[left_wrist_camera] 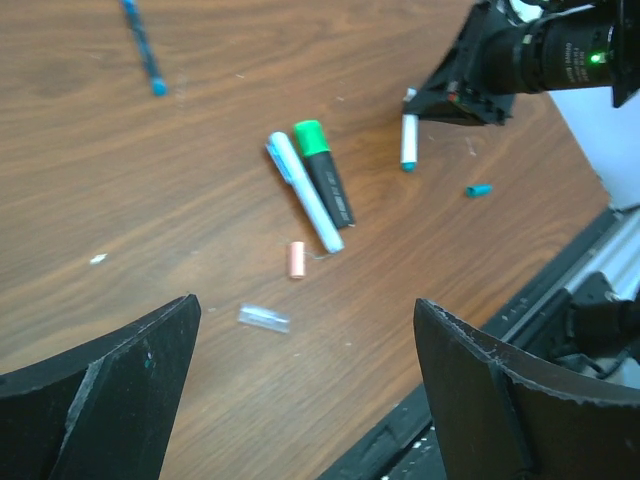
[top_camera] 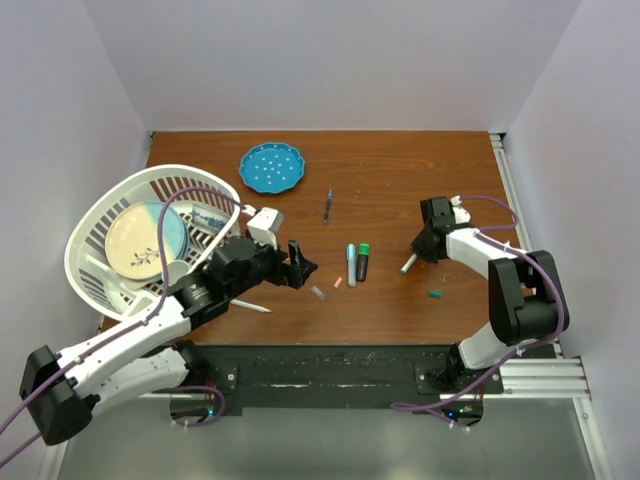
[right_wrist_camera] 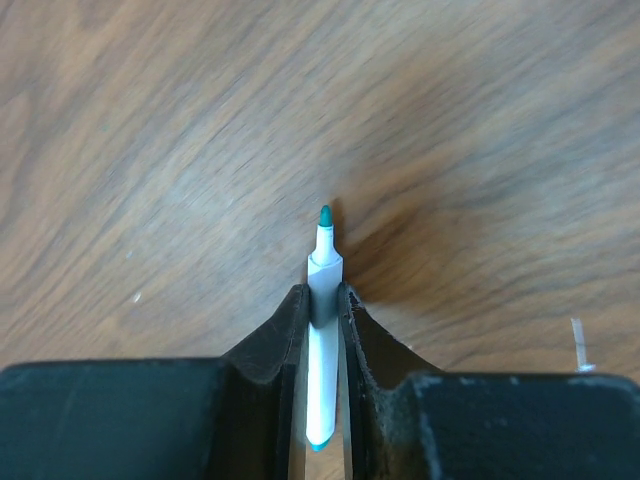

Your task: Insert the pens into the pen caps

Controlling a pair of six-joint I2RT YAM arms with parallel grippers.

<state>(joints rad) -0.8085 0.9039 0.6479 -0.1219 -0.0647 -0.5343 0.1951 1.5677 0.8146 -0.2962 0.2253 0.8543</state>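
My right gripper [right_wrist_camera: 322,300] is shut on an uncapped white pen [right_wrist_camera: 322,345], whose teal tip sticks out past the fingertips just above the wood. From above, that pen [top_camera: 409,264] slants down-left from the right gripper [top_camera: 425,245]. A teal pen cap [top_camera: 435,294] lies near it. Mid-table lie a white pen with a light blue cap [top_camera: 351,265] and a dark pen with a green cap [top_camera: 362,261]. A pink cap [left_wrist_camera: 296,260] and a clear grey cap [left_wrist_camera: 264,319] lie in front of my left gripper [left_wrist_camera: 305,350], which is open above the table and holds nothing.
A dark slim pen [top_camera: 327,206] lies farther back and another white pen [top_camera: 250,306] lies beside my left arm. A blue dotted plate [top_camera: 271,167] sits at the back. A white basket [top_camera: 95,235] with dishes stands at the left, close to the left arm.
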